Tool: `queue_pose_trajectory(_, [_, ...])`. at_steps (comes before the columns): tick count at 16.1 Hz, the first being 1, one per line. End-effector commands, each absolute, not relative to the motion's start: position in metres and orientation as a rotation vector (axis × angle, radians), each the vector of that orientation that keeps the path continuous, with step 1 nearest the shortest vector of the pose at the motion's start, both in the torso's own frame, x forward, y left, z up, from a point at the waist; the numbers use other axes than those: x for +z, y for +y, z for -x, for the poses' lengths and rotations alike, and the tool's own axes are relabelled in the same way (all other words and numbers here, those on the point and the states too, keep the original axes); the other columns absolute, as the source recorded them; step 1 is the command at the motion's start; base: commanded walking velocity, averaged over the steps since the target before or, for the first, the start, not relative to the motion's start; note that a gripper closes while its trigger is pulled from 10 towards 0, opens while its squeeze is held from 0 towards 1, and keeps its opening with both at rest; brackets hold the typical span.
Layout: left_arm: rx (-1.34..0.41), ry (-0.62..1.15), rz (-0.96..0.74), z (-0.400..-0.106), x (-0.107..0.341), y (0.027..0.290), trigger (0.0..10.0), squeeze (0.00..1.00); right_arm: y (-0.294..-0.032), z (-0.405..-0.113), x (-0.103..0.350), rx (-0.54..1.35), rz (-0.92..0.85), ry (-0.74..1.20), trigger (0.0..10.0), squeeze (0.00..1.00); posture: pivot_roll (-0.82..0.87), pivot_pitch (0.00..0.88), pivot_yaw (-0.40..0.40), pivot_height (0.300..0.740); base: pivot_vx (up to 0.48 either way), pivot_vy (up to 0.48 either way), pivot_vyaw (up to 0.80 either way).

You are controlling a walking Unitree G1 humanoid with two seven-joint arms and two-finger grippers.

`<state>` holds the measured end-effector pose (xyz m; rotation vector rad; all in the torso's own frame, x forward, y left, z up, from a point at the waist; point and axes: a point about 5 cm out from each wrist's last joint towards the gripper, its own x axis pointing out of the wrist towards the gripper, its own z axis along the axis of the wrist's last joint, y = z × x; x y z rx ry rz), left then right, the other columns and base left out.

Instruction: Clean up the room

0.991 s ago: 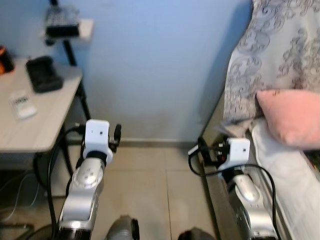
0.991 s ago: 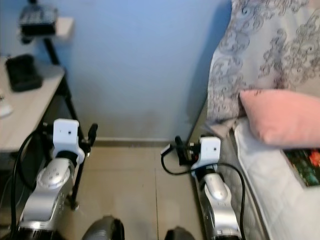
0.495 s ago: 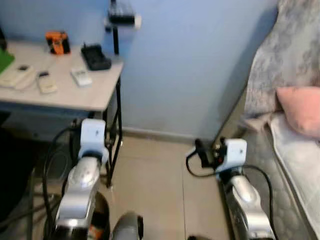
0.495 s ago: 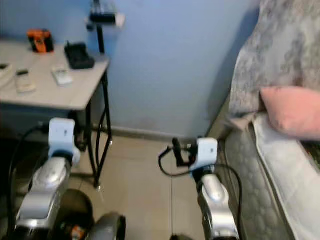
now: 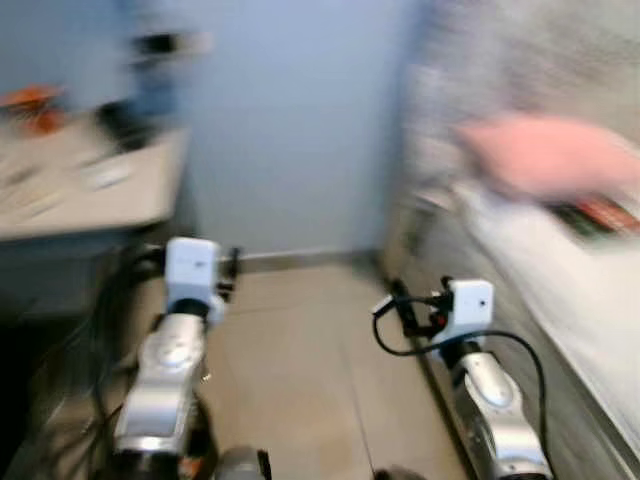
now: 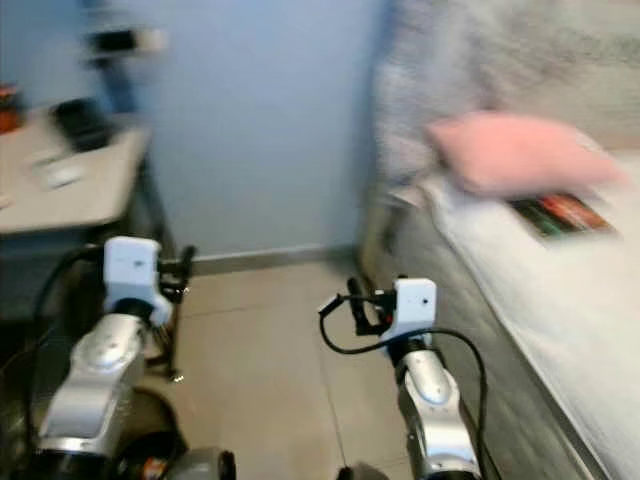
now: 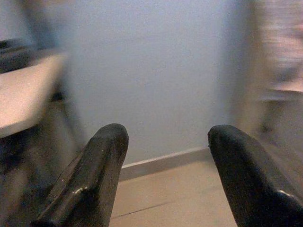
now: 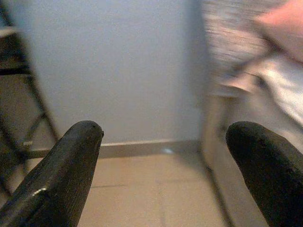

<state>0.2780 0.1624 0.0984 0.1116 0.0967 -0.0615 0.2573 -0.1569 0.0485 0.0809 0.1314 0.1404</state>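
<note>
Currently we are looking down at a tiled floor point(image 5: 300, 370) in front of a blue wall point(image 5: 290, 130), and both eye views are smeared with motion blur. We are holding the left gripper point(image 7: 163, 142) well above the floor on our left, its two black fingers point(image 7: 94, 175) spread wide with nothing between them. We are holding the right gripper point(image 8: 163, 142) at similar height on our right, fingers equally spread and empty. On our left, a light-topped desk point(image 5: 80, 190) is carrying several small items too blurred to identify. On our right, a bed point(image 6: 540, 290) is bearing a pink pillow point(image 6: 510, 150) near its head and a flat dark, colourful object point(image 6: 560, 212) just beside the pillow; we cannot tell what it is.
</note>
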Motion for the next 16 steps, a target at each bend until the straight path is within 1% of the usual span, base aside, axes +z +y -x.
queue_pose_trajectory(1, [-0.118,0.086,-0.108,-0.282,0.101,0.156,10.0,0.0,-0.159,-0.26,0.052,0.126,-0.087,0.113,10.0,0.0,0.07,0.0,-0.039,0.71,0.0,0.0,-0.75])
queue_pose_trajectory(3, [-0.219,0.114,-0.05,-0.276,0.094,0.149,10.0,0.0,-0.161,-0.259,0.053,0.115,-0.083,0.103,10.0,0.0,0.06,0.0,-0.039,0.71,0.0,0.0,-0.76])
queue_pose_trajectory(4, [-0.309,0.118,0.001,-0.271,0.091,0.144,10.0,0.0,-0.163,-0.259,0.054,0.098,-0.083,0.097,10.0,0.0,0.06,0.0,-0.04,0.71,0.0,0.0,-0.76])
queue_pose_trajectory(6, [-0.364,0.103,-0.021,-0.274,0.093,0.141,10.0,0.0,-0.163,-0.26,0.055,0.083,-0.084,0.087,10.0,0.0,0.06,0.0,-0.036,0.71,0.0,0.0,-0.76])
queue_pose_trajectory(7, [-0.352,0.105,-0.016,-0.275,0.093,0.142,10.0,0.0,-0.163,-0.261,0.055,0.078,-0.083,0.083,10.0,0.0,0.05,0.0,-0.034,0.71,0.0,0.0,-0.76])
queue_pose_trajectory(8, [-0.284,0.115,0.025,-0.278,0.092,0.15,10.0,0.0,-0.164,-0.261,0.058,0.053,-0.081,0.063,10.0,0.0,0.05,0.0,-0.03,0.71,0.0,0.0,-0.76])
queue_pose_trajectory(9, [-0.169,0.13,0.052,-0.274,0.088,0.165,10.0,0.0,-0.17,-0.26,0.063,-0.001,-0.087,0.039,10.0,0.0,0.04,0.0,-0.028,0.71,0.0,0.0,-0.76])
queue_pose_trajectory(10, [-0.151,0.137,0.05,-0.269,0.085,0.169,10.0,0.0,-0.174,-0.258,0.065,-0.031,-0.092,0.029,10.0,0.0,0.04,0.0,-0.023,0.71,0.0,0.0,-0.76])
queue_pose_trajectory(11, [-0.165,0.146,0.037,-0.26,0.082,0.169,10.0,0.0,-0.181,-0.254,0.066,-0.07,-0.092,0.022,10.0,0.0,0.03,0.0,-0.019,0.71,0.0,0.0,-0.76])
queue_pose_trajectory(12, [-0.257,0.155,0.003,-0.253,0.08,0.16,10.0,0.0,-0.188,-0.249,0.061,-0.113,-0.105,0.04,10.0,0.0,0.03,0.0,-0.015,0.71,0.0,0.0,-0.76])
queue_pose_trajectory(13, [-0.291,0.164,-0.024,-0.254,0.079,0.157,10.0,0.0,-0.19,-0.246,0.058,-0.124,-0.112,0.053,10.0,0.0,0.03,0.0,-0.012,0.71,0.0,0.0,-0.76])
queue_pose_trajectory(16, [-0.316,0.123,-0.023,-0.268,0.087,0.153,10.0,0.0,-0.182,-0.248,0.059,-0.092,-0.116,0.049,10.0,0.0,0.01,0.0,-0.006,0.71,0.0,0.0,-0.76])
